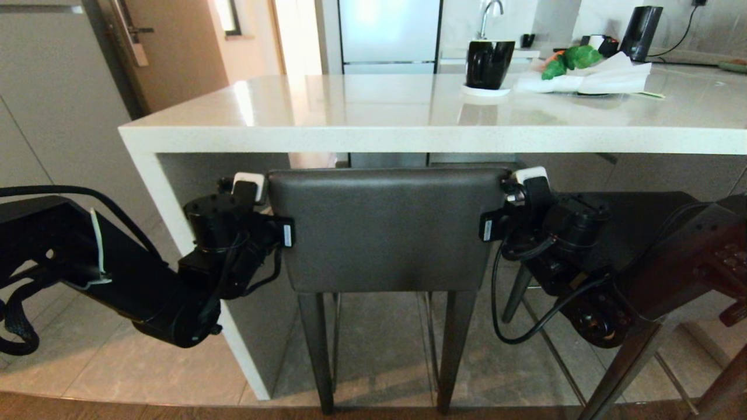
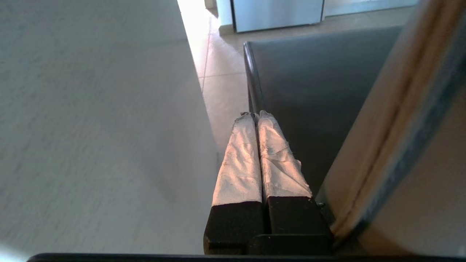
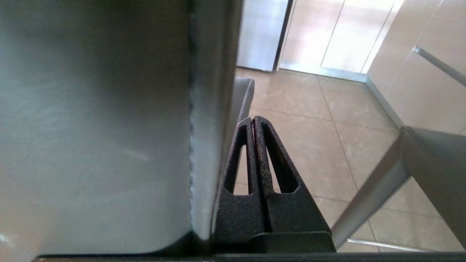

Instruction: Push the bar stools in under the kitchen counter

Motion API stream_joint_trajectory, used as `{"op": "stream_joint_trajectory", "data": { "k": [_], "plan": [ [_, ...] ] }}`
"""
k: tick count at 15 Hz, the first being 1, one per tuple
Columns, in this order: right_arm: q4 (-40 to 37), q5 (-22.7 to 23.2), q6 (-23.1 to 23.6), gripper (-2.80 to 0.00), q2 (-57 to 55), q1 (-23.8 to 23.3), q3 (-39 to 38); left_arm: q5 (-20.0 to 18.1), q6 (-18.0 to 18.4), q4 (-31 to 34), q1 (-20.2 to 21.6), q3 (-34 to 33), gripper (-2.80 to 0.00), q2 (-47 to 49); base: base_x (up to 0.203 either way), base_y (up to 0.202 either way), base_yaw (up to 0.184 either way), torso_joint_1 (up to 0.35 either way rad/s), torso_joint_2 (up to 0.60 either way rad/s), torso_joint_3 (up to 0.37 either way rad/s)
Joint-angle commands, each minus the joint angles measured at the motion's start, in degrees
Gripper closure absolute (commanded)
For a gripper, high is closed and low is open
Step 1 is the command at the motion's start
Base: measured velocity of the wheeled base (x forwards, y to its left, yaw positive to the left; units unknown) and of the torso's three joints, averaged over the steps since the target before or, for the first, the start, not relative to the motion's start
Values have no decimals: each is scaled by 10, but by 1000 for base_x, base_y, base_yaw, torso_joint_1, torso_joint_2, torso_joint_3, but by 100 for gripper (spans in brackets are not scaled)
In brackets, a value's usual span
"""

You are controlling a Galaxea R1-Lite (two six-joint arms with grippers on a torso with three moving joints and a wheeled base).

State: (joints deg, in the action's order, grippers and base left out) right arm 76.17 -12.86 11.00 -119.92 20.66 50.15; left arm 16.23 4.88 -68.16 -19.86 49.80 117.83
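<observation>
One bar stool (image 1: 385, 233) stands in front of me, its dark grey backrest just below the edge of the white kitchen counter (image 1: 350, 111) and its seat (image 2: 309, 105) reaching in under the top. My left gripper (image 2: 255, 115), fingers wrapped in white tape, is shut and lies along the backrest's left side. The right gripper (image 3: 253, 118), with black fingers, is shut along the backrest's (image 3: 109, 127) right side. Neither holds anything. A second bar stool (image 1: 642, 210) stands to the right, partly hidden by my right arm.
The counter's white side panel (image 1: 169, 204) stands close beside my left arm (image 1: 146, 286). On the top are a black mug (image 1: 489, 61) on a coaster, white paper and a green item (image 1: 575, 58). The second stool's leg (image 3: 371, 196) slants near the right gripper. The floor is tiled.
</observation>
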Motion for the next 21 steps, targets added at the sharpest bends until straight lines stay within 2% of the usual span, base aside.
{"op": "stream_joint_trajectory", "data": {
  "k": [1, 7, 11, 15, 18, 21],
  "plan": [
    [5, -1, 1, 0, 9, 1, -6, 1, 0, -12, 1, -20, 0, -9, 0, 0, 0, 0, 0, 0],
    [6, -3, -5, 0, 66, -4, -60, -3, -4, -73, 34, -122, 0, -55, 0, 0, 0, 0, 0, 0],
    [6, -17, -25, 0, 143, -6, -167, -6, -24, -83, 37, -217, 0, -140, 0, 0, 0, 0, 0, 0],
    [6, -34, -46, 0, 270, -19, -287, -1, -52, -84, 11, -348, 0, -273, 0, 0, 0, 0, 0, 0],
    [5, -37, -50, 0, 379, -38, -399, 1, -57, -83, 7, -459, 0, -387, 0, 0, 0, 0, 0, 0],
    [-2, -37, -40, 0, 496, -75, -467, 9, -56, -42, 11, -487, 0, -531, 0, 0, 0, 0, 0, 0]
  ]
}}
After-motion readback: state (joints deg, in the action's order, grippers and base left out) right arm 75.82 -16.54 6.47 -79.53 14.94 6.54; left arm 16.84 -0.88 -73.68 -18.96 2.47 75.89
